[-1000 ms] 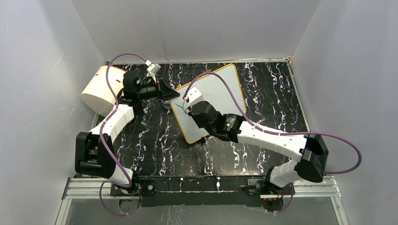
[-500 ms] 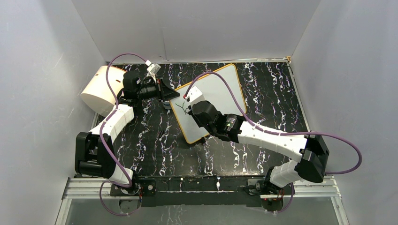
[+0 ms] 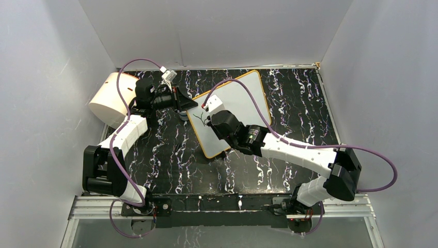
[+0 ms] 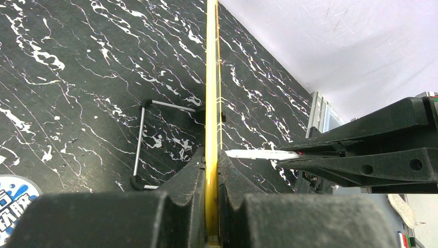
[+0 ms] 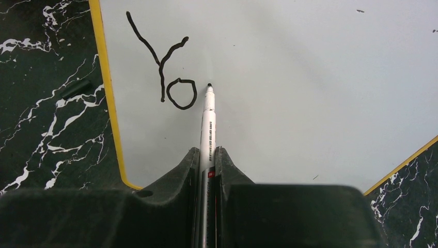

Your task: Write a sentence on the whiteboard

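Black marbled worktop (image 3: 299,103) is being occupied centrally by the whiteboard (image 3: 235,101), its yellow edge being clamped by the left fingers (image 4: 199,170). A marker (image 5: 208,124) is being gripped by the right fingers (image 5: 189,165), tip beside the sentence (image 5: 161,77), reading "Yo".

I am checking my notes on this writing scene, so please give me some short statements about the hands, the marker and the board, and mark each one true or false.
1. The left hand is shut on the yellow rim of the whiteboard. True.
2. The right hand holds an eraser. False: it grips a white marker.
3. The sentence so far reads only "Yo". True.
4. The marker's tip is left of the "Y". False: it is just right of the "o".
5. The cream cylinder lies on the whiteboard. False: it sits apart, off to the left of it.
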`<state>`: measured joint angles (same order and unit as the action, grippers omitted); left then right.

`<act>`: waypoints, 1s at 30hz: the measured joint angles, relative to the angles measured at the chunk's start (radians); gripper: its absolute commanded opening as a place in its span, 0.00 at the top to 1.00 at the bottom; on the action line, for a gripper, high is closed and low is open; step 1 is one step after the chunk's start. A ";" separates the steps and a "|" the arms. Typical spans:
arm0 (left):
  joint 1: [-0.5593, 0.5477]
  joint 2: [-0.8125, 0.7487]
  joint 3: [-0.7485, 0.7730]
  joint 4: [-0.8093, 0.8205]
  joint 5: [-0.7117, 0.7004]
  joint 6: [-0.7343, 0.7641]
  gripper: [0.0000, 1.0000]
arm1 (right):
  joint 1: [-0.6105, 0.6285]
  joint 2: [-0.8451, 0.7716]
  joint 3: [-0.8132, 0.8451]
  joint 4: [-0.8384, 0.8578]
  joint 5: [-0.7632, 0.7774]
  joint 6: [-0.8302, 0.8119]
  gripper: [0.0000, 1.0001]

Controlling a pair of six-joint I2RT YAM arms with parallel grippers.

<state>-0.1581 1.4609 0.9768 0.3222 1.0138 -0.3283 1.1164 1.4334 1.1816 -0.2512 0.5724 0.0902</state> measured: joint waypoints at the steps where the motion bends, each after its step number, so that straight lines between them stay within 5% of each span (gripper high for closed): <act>1: 0.000 0.000 0.000 0.000 0.000 0.000 1.00 | 0.000 0.001 0.000 0.000 0.000 0.000 1.00; 30: 0.000 0.002 0.000 0.000 0.000 0.000 1.00 | 0.000 0.009 0.001 -0.092 -0.031 0.010 1.00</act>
<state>-0.1581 1.4628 0.9768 0.3225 1.0142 -0.3283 1.1164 1.4422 1.1824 -0.3428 0.5415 0.1005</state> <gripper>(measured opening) 0.052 0.209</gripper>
